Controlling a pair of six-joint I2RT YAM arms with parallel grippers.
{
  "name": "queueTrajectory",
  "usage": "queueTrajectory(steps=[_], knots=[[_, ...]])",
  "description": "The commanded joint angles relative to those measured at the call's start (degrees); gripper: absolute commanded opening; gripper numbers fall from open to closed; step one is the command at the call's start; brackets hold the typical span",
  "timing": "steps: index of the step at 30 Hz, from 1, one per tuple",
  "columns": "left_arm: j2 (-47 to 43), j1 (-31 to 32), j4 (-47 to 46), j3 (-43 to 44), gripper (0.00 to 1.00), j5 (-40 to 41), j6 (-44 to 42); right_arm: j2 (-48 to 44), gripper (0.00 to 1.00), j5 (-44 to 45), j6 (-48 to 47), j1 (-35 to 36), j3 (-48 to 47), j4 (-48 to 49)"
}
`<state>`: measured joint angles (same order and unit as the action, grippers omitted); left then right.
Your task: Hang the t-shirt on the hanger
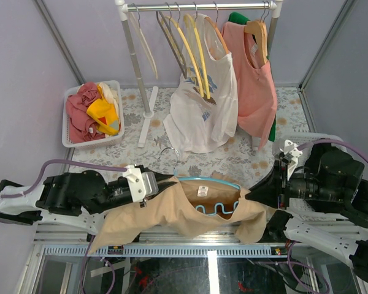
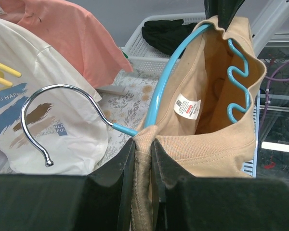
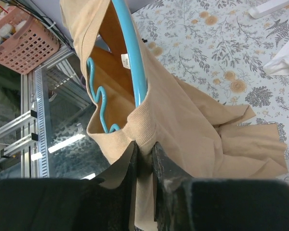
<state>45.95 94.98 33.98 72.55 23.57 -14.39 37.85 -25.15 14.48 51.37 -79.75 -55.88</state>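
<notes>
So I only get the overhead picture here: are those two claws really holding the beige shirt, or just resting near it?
Observer: The left wrist camera shows the left gripper shut on the ribbed collar of the t-shirt, right beside where the silver hook joins the hanger.
Operator: And the other claw?
Observer: Its own camera shows the right gripper pinching the collar edge as well, just below the hanger's far end.
Operator: What's on that little white tag?
Observer: Up close, the label has a small dark mark and a red block; the print is too small to read.
</notes>
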Motion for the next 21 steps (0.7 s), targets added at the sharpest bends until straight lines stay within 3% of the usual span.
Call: queueTrajectory(steps=[1,4,7,10,15,21], knots=[[1.7,6.1,-7.7,2.1,0.00,-1.2,0.4,4.0,0.19,-6.3,0.6,0.2,-0.1,7.0],[1.6,6.1,-8.2,2.1,0.00,-1.2,0.2,4.9,0.21,-6.7,0.4,0.3,0.1,7.4],[1.4,6.1,-8.6,2.0,0.00,-1.6,0.0,5.2,0.35,-6.7,0.0,0.2,0.8,7.6],[1.4,6.1,-8.9,1.9,0.00,-1.7,-0.3,5.4,0.39,-6.8,-0.1,0.2,1.8,7.9],[1.6,6.1,-9.3,2.0,0.00,-1.8,-0.8,5.7,0.03,-8.0,-0.3,0.3,2.8,8.4],[2.2,6.1,-10.3,1.8,0.00,-2.3,-1.2,6.6,0.04,-8.6,-0.3,0.3,2.8,9.1]])
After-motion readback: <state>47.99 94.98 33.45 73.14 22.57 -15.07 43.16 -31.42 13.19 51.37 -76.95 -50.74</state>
